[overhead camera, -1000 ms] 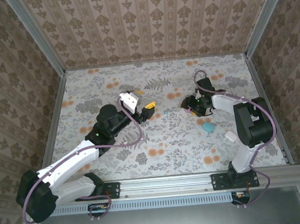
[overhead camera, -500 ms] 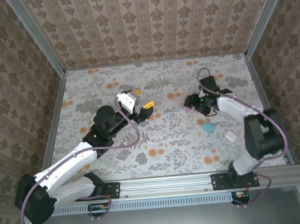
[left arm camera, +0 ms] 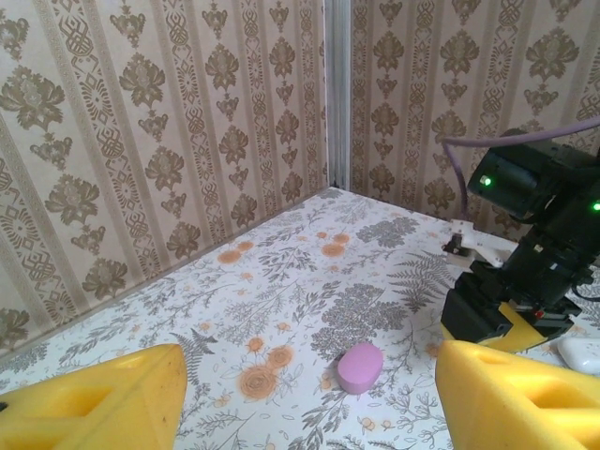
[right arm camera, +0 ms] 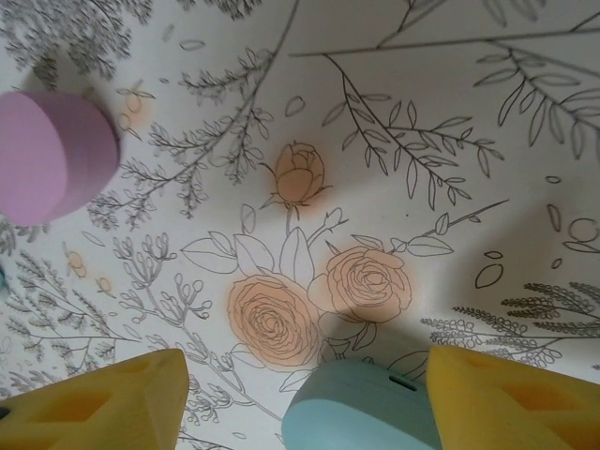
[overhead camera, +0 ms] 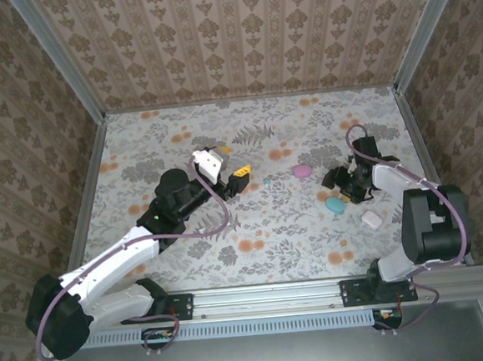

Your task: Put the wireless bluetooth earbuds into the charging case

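Observation:
A closed pink case [overhead camera: 302, 171] lies on the flowered table, and in the left wrist view this pink case [left arm camera: 359, 367] sits just beyond my fingers. My left gripper [overhead camera: 240, 179] hovers to its left, open and holding nothing [left arm camera: 309, 361]. A tiny light blue earbud [overhead camera: 267, 181] lies between that gripper and the pink case. My right gripper [overhead camera: 335, 183] is open, low over the table, right of the pink case [right arm camera: 52, 155]. The teal case [overhead camera: 335, 204] lies closed just under its yellow fingers [right arm camera: 516, 403], the teal case [right arm camera: 366, 408] showing between them.
A white case [overhead camera: 372, 219] lies near the right arm's base side; it is at the right edge of the left wrist view [left arm camera: 581, 354]. Patterned walls with metal corner posts [left arm camera: 336, 94] enclose the table on three sides.
My right gripper has drawn back to the right and toward the near edge, leaving the pink case lying on the table. The left arm has barely shifted.

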You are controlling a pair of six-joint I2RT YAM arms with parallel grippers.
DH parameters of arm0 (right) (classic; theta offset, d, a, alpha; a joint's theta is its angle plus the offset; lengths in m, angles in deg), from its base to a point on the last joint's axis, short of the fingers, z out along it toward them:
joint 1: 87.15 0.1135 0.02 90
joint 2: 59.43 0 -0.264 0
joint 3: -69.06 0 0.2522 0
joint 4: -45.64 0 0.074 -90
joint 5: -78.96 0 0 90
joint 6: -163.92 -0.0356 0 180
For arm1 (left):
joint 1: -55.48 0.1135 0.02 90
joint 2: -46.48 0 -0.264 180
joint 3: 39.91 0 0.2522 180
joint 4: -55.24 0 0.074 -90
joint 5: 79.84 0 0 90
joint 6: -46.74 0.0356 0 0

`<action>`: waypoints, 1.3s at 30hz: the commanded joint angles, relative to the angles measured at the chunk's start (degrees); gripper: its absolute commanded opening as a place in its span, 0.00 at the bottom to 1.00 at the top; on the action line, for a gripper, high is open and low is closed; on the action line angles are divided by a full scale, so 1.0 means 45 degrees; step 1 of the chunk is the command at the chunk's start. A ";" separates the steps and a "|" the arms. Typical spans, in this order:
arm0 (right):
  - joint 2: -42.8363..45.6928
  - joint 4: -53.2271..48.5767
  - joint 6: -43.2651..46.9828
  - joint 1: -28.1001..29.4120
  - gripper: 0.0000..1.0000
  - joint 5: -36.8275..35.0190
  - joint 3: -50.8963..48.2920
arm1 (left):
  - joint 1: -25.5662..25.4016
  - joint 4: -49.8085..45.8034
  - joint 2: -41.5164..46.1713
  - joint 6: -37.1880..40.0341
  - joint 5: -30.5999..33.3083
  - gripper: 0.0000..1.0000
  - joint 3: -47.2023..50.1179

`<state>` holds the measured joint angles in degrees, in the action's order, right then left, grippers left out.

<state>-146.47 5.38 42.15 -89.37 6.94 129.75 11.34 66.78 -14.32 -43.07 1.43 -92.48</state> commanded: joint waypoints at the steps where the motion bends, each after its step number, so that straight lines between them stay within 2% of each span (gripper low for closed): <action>1: -0.0018 -0.0417 0.0217 0.0061 0.70 0.0832 -0.0332 | 0.0106 0.0380 0.0082 -0.0198 -0.0081 0.72 0.0058; 9: 0.0925 -0.0867 -0.0073 0.0873 0.67 0.0918 -0.0919 | 0.0134 0.0472 -0.0054 -0.0149 -0.0066 0.72 0.0128; 13: 0.0986 -0.1824 0.0014 0.2070 0.67 -0.0664 -0.0620 | 0.0141 0.0560 -0.0103 -0.0207 -0.0078 0.72 0.0153; 17: 0.0597 -0.2753 0.0148 0.2981 0.67 -0.2955 -0.0027 | 0.0160 0.0545 -0.0065 -0.0222 -0.0089 0.72 0.0162; 20: 0.0337 -0.2919 0.0101 0.3395 0.67 -0.3834 0.0221 | 0.0160 0.0524 -0.0060 -0.0236 -0.0052 0.72 0.0153; 31: -0.0487 -0.2392 -0.1271 0.3871 0.67 -0.3960 0.0456 | 0.0164 0.0457 -0.0064 -0.0276 -0.0090 0.72 0.0138; 39: -0.0764 -0.2516 -0.1396 0.3865 0.56 -0.4361 0.0618 | 0.0180 0.0394 -0.0103 -0.0222 -0.0053 0.72 0.0108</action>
<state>-149.36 -4.57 36.95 -72.26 -10.20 131.00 11.71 67.59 -14.34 -43.60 1.43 -92.42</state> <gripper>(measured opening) 0.575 0.718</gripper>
